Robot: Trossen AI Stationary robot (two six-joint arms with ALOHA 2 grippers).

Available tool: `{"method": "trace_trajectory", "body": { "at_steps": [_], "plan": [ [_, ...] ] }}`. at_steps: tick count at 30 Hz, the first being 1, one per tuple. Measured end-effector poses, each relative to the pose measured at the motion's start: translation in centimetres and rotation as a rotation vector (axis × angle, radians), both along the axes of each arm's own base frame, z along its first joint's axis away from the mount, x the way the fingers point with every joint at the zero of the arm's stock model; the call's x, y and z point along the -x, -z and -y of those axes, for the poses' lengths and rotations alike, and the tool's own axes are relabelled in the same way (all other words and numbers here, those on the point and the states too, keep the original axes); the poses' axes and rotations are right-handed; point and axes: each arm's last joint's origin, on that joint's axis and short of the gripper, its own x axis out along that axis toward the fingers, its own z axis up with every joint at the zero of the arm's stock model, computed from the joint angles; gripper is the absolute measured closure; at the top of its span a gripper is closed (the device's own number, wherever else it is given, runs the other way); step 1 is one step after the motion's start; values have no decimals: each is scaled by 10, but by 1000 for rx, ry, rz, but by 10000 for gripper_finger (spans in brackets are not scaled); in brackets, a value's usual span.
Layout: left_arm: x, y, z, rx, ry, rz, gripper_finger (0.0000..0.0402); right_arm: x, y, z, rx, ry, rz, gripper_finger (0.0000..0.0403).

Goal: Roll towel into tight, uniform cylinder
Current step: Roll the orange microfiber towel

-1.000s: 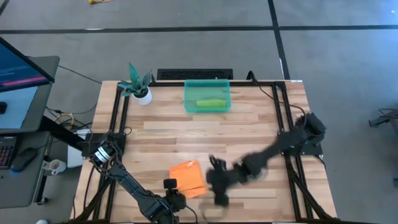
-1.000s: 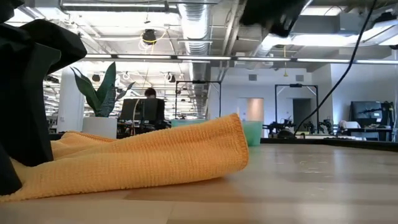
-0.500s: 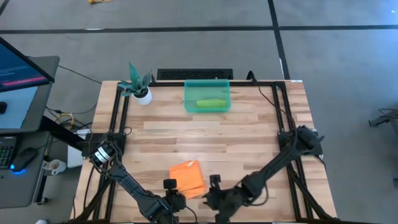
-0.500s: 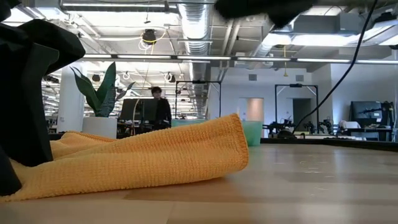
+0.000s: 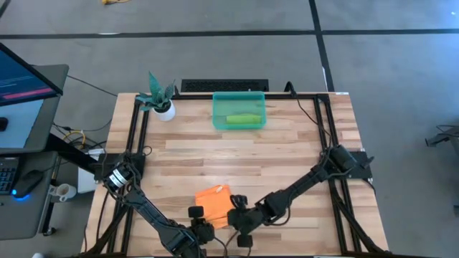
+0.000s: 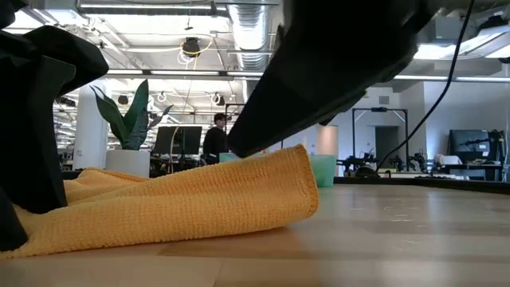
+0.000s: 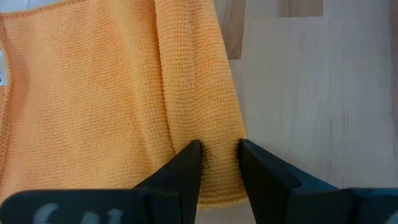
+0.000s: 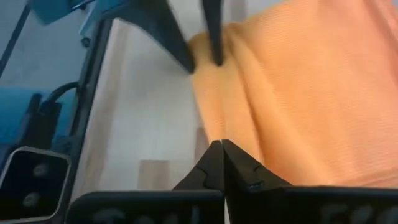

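Note:
An orange towel (image 5: 215,203) lies on the wooden table near its front edge, folded over, with a thick rounded fold (image 6: 303,187) standing up at one side. My left gripper (image 7: 217,155) is at the towel's near left part, shut on it. My right gripper (image 8: 221,149) has its fingers together, tips at the towel's right edge (image 8: 208,118). In the low view it hangs as a large dark shape (image 6: 319,72) just above the fold. My left gripper stands at that view's left (image 6: 32,135). My left gripper pinches a raised ridge of the towel (image 7: 217,134) between its two fingers, close to the towel's edge. It comes slanting down from the table's near left. The rest of the towel lies slack on the table. My right gripper's shut tips are at the towel's edge; I cannot tell whether they touch it.
A teal bin (image 5: 239,111) with a green thing in it stands at the far middle, a small potted plant (image 5: 159,97) at the far left. Black frame rails (image 5: 323,136) run along both table sides. Bare wood lies between bin and towel. A person (image 6: 215,143) stands far behind.
My right gripper has come down and toward the table's left, from right of the towel to the towel's right edge; in the low view it now fills the space above the fold. The towel has kept its shape.

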Motion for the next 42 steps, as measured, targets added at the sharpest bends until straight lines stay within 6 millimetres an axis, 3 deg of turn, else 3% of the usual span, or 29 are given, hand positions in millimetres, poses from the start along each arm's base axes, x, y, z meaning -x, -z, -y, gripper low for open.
{"method": "trace_trajectory", "body": {
  "at_steps": [6, 14, 17, 24, 34, 42],
  "plan": [
    [0, 0, 0, 0, 0, 0, 297, -4, 1, 10, -19, 25, -32, 397],
    [0, 0, 0, -4, 7, -2, 297, 3, -7, -5, -38, -35, 8, 393],
    [0, 0, 0, -3, 7, -3, 297, 6, -2, -6, -16, -40, -27, 399],
    [0, 0, 0, 2, 3, -4, 297, 6, 7, 10, 46, 96, -105, 394],
    [0, 0, 0, 0, 2, -3, 297, -3, 9, 33, -5, 223, -165, 395],
    [2, 0, 2, -31, -3, 30, 297, -5, 19, 34, -77, 229, -240, 399]
  ]
}}
